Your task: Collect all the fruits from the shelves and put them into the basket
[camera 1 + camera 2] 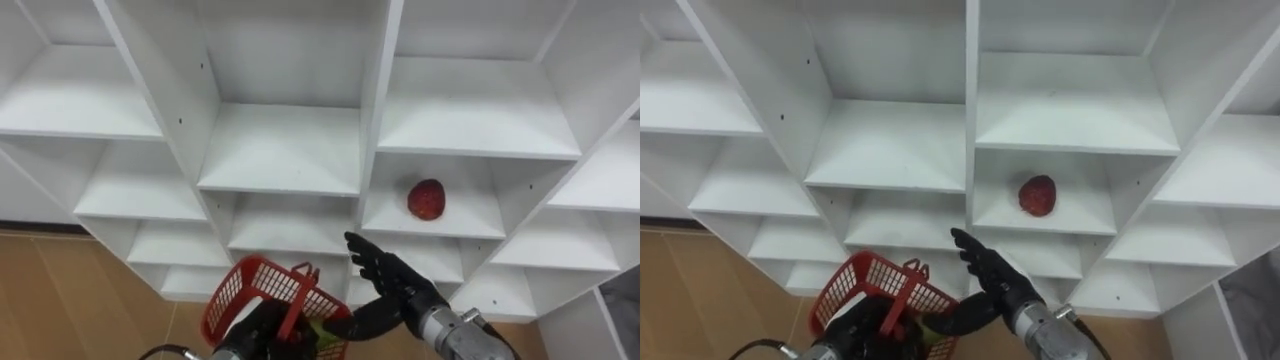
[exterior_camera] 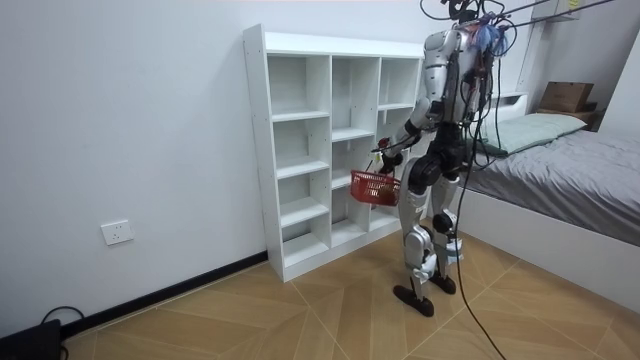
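A red fruit (image 1: 426, 199) lies on a shelf in the third column from the left in the white closet (image 1: 285, 150), about mid-height. My right hand (image 1: 385, 275) is open with fingers stretched out, in front of the shelf below the fruit and slightly left of it, not touching it. My left hand (image 1: 262, 328) is shut on the handle of a red mesh basket (image 1: 250, 285), held low in front of the closet. A yellow-green thing (image 1: 322, 330) shows inside the basket, partly hidden. In the room view I stand facing the closet (image 2: 300, 115) with the basket (image 2: 375, 187) at hip height.
The other closet compartments in view hold nothing. The closet's upright dividers (image 1: 375, 110) frame the fruit's compartment. Wooden floor (image 1: 60, 290) lies to the left below. A bed (image 2: 570, 170) stands behind me, with a cardboard box (image 2: 565, 95) beyond it.
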Tool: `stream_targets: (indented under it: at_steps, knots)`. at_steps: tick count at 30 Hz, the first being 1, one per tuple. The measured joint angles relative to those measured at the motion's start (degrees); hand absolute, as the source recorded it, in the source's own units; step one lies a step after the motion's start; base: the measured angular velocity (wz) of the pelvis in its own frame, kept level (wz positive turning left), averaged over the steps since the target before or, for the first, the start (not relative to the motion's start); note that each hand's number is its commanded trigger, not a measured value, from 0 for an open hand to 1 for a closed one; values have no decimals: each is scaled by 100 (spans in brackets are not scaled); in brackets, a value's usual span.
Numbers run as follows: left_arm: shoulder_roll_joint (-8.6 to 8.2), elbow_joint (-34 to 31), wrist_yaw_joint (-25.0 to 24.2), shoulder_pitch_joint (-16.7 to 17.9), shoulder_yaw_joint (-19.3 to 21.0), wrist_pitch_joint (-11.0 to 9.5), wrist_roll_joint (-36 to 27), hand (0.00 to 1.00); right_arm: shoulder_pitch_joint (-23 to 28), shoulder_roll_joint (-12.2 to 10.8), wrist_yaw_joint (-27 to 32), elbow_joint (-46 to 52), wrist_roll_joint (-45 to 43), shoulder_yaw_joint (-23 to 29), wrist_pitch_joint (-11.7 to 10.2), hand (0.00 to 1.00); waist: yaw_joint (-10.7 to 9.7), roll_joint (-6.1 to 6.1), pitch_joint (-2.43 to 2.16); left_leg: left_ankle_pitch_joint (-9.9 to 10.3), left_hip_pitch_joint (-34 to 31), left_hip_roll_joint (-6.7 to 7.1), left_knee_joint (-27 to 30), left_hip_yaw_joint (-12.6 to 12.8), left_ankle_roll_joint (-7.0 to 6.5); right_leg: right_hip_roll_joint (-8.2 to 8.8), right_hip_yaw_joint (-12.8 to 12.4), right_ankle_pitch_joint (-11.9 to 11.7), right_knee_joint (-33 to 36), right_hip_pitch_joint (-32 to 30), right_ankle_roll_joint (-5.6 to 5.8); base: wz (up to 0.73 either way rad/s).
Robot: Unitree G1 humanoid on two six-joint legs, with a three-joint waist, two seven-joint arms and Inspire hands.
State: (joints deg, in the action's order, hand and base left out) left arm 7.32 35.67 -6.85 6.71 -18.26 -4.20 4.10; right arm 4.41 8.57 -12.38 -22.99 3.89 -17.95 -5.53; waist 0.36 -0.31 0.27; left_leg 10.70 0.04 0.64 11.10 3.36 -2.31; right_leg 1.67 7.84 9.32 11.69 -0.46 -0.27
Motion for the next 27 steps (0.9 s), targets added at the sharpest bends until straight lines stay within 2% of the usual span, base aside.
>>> stream_targets:
  at_steps: [8, 17, 22, 27]
  knots:
    - [61, -149, 145, -45, 59, -3, -7, 100, 19, 7, 439, 255, -11, 180, -12, 0, -29, -138, 61, 1, 214, -26, -166, 189, 1, -23, -138, -1, -49, 94, 3, -11]
    - [73, -149, 189, -69, 227, -5, -9, 100, 34, 40, 841, 401, -193, 187, -26, 0, -44, -166, 54, 3, 260, -38, -199, 193, 1, -37, -138, -19, -114, 140, 7, -1]
    - [19, -149, 255, -69, 395, -5, 0, 100, 37, 62, 1033, 467, -419, 293, -27, 0, -36, -150, 40, 5, 267, -41, -199, 194, 3, -40, -138, -23, -106, 142, 2, 0]
    - [13, -150, 242, -57, 561, -4, -7, 100, 162, 65, 1271, 598, -436, 445, -65, 0, -29, -116, -30, 4, 313, -46, -192, 207, 3, -43, -147, -29, -89, 170, -5, -1]
